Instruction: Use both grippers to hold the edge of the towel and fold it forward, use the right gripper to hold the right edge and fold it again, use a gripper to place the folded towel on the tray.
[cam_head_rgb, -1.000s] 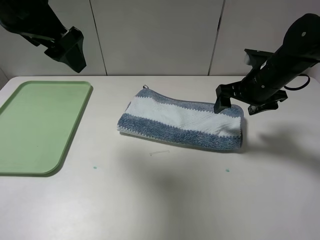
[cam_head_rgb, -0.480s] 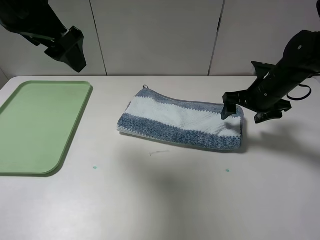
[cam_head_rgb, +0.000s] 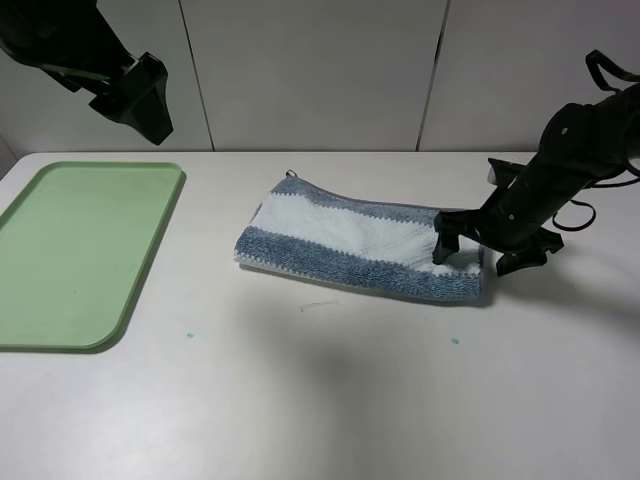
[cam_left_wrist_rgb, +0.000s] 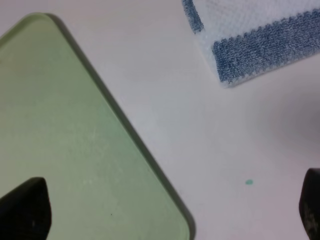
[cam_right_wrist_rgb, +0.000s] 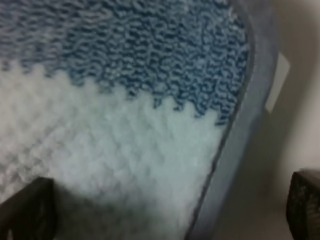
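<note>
The blue-and-white striped towel (cam_head_rgb: 360, 245) lies folded into a long band mid-table. My right gripper (cam_head_rgb: 478, 258) is open and low over its right end, with one finger over the cloth and the other beyond the hem. Up close, the right wrist view shows the terry cloth (cam_right_wrist_rgb: 125, 100), the grey-piped edge of the towel (cam_right_wrist_rgb: 235, 135) and a white tag (cam_right_wrist_rgb: 277, 82) between the spread fingertips (cam_right_wrist_rgb: 25, 210). My left gripper (cam_head_rgb: 150, 110) hangs open and empty high above the pale-green tray (cam_head_rgb: 80, 250). From the left wrist, the tray (cam_left_wrist_rgb: 65, 140) and a towel corner (cam_left_wrist_rgb: 255, 45) are in sight.
The white table (cam_head_rgb: 330, 400) carries two small green specks (cam_head_rgb: 189, 335) near the front and a thin faint mark below the towel. A panelled wall stands behind the table. The tray lies near the left edge of the table.
My right gripper has come down and settled across the towel's right end, staying open. The left arm and the towel have not moved.
</note>
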